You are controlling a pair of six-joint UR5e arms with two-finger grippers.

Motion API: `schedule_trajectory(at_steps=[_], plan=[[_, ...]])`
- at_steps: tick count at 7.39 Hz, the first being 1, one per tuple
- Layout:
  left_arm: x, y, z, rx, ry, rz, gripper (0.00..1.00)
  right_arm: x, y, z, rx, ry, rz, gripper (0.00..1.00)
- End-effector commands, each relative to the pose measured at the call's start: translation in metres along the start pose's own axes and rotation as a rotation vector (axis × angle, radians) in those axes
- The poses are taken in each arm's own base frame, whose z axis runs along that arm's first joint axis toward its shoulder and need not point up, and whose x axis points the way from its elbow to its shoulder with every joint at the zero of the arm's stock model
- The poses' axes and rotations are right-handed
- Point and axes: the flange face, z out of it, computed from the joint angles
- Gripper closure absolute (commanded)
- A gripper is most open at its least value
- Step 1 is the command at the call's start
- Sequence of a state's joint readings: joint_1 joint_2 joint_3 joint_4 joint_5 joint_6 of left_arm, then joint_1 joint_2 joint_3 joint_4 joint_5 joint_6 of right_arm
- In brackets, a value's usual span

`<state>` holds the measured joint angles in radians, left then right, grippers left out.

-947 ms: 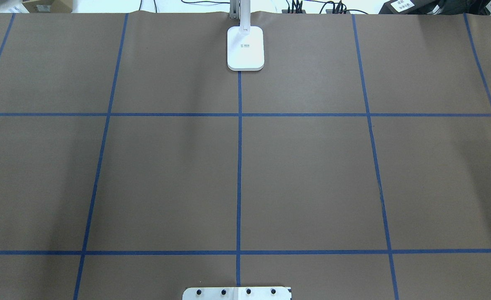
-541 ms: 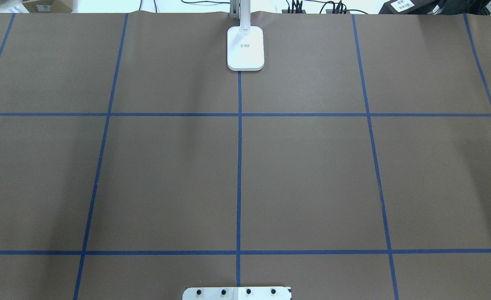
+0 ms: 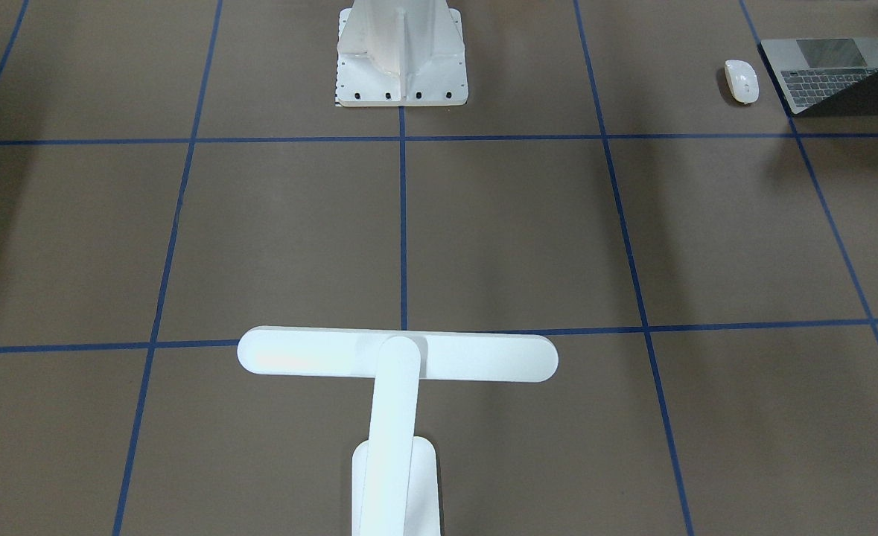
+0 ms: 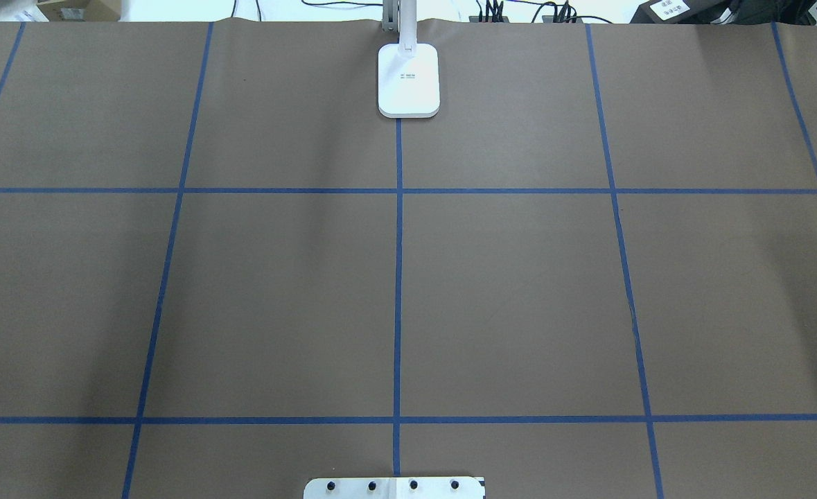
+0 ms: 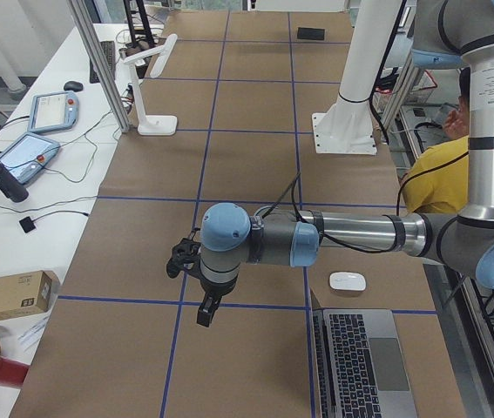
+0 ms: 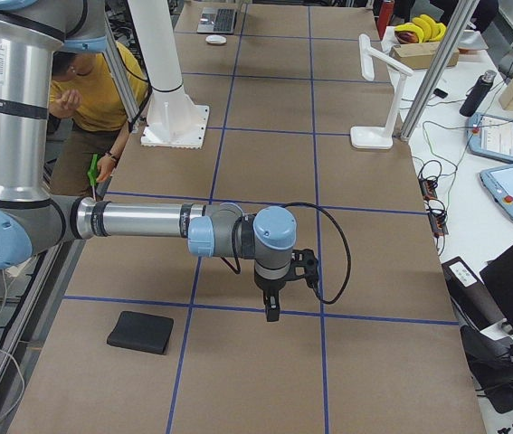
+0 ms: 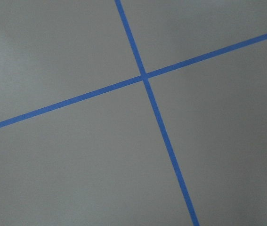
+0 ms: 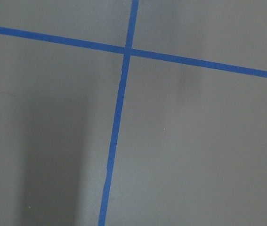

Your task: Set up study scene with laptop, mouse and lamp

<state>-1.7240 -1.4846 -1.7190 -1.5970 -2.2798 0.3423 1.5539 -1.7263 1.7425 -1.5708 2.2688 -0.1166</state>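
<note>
"Exterior front-facing, two o'clock corner: laptop [image 3: 818,80] lying open, mouse [image 3: 741,80] just beside, at its nine o'clock. Lamp [image 3: 398,356] upright at six o'clock."
"And the hands?"
"Left gripper [image 5: 204,313] hanging over a tape crossing [image 7: 144,77], apart from the mouse; right gripper [image 6: 272,312] likewise, apart from a black pad [image 6: 140,332]. Impossible to tell whether spread or pressed together — side views only."
"Risks?"
"Probably squirting the glossy mouse out of a pinch; scraping or folding the laptop by grabbing its thin lid; toppling the lamp by pushing high on its slim arm."
"Different from the overhead half a second back?"
"Nothing seen to differ — lamp base at twelve o'clock, same spot, no arm in that view."
</note>
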Motion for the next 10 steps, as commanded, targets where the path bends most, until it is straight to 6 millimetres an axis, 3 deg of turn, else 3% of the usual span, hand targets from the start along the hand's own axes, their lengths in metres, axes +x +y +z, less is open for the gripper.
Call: schedule_trajectory(at_steps=[1,3,5,6,7,9,10], plan=[[-0.04,0.018,0.008,-0.021,-0.013,-0.098,0.0,0.001,0.001,0.001,-0.003,0.0,0.004,0.0],[-0.082,0.03,-0.001,-0.001,-0.022,-0.285,0.0,0.001,0.002,0.002,-0.004,0.0,0.007,0.0],[-0.1,0.075,-0.01,-0.063,0.017,-0.516,0.0,0.001,0.003,0.002,-0.004,0.0,0.005,0.0],[-0.104,0.087,-0.028,-0.087,0.026,-0.644,0.0,0.001,0.003,0.002,-0.004,0.0,0.005,0.0],[-0.099,0.096,-0.037,-0.093,0.032,-0.707,0.0,0.001,0.003,0.002,-0.004,0.0,0.005,0.0],[-0.086,0.151,-0.014,-0.156,0.045,-1.047,0.0,0.001,0.004,0.002,-0.005,-0.002,0.006,0.0],[-0.067,0.176,-0.009,-0.195,0.05,-1.162,0.0,0.001,0.004,0.002,-0.005,-0.001,0.006,0.0]])
